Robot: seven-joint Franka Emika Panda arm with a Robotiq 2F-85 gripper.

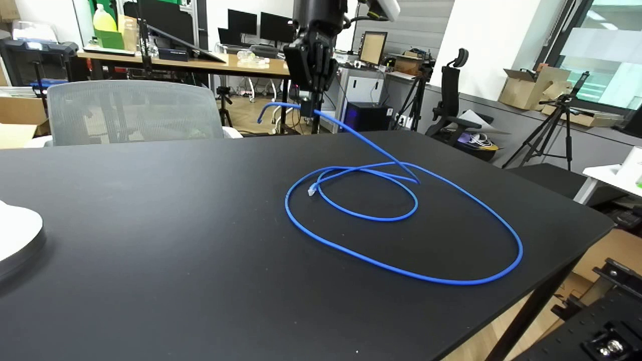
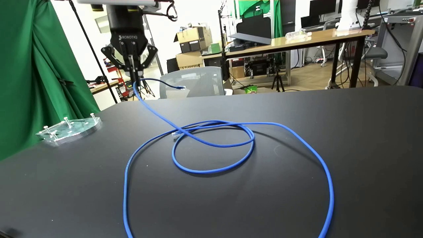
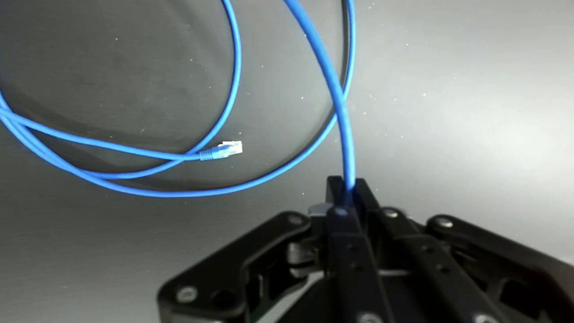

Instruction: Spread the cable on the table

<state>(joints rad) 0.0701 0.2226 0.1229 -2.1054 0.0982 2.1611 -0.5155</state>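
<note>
While the gripper (image 3: 348, 186) pinches the cable (image 1: 383, 219) near one end, above the table (image 1: 150, 250), the rest lies there in crossed loops; I'd pull outward, low and slow, so crossings open without the loose plug (image 3: 222, 150) snagging.
</note>
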